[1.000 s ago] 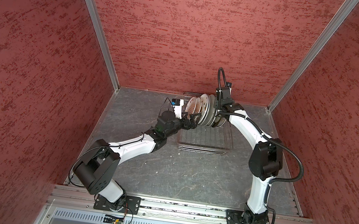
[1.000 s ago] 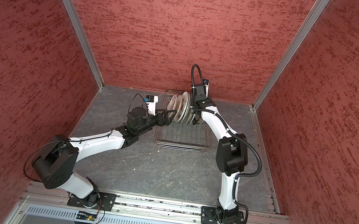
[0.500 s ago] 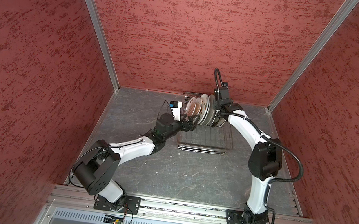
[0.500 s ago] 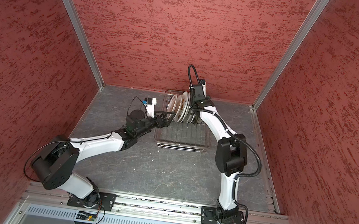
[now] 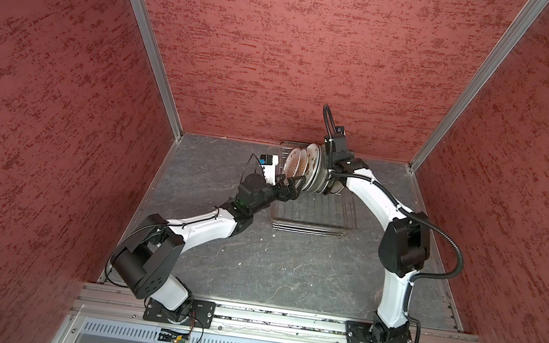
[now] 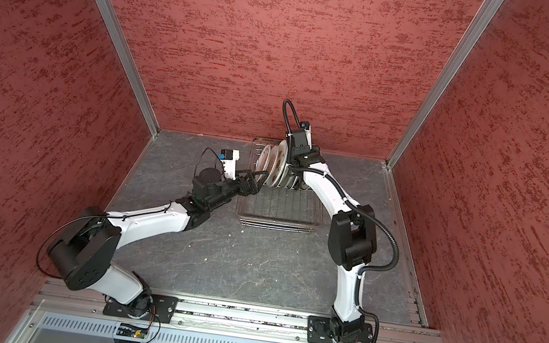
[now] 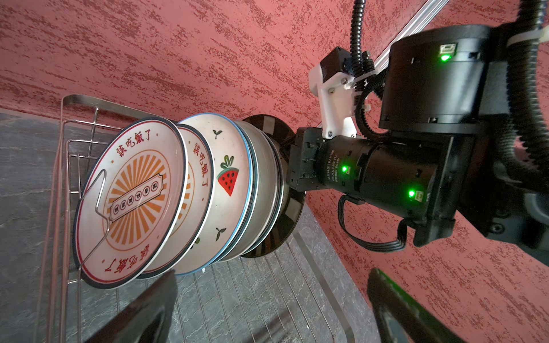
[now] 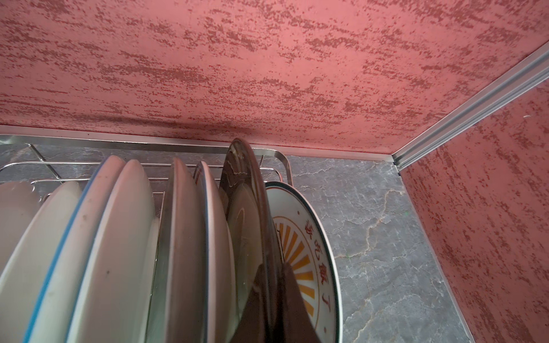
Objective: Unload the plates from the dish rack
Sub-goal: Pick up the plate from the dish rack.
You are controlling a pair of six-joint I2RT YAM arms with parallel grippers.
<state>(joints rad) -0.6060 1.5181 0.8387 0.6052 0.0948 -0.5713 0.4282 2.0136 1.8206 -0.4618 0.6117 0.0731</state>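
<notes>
Grey marbled tabletop (image 5: 288, 271) bearing dish rack (image 5: 314, 217), mottled red walls (image 5: 299, 56)

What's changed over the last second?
Right gripper closed onto the rim of the dark plate, and its wrist leaned slightly toward the left arm. Left gripper stayed open beside the rack; the other plates and rack look unmoved.

1. The dish rack (image 5: 314, 217) is silver wire with a low basket base, set on the table (image 5: 288, 271) near the back wall.
2. The plates (image 5: 302, 169) stand on edge at its far end, packed close and leaning.
3. At one end are two orange-sunburst plates (image 7: 130, 202) with red characters, then a watermelon plate (image 7: 228, 178).
4. My right gripper (image 8: 274, 276) pinches the rim of a dark glossy plate (image 7: 279, 237).
</notes>
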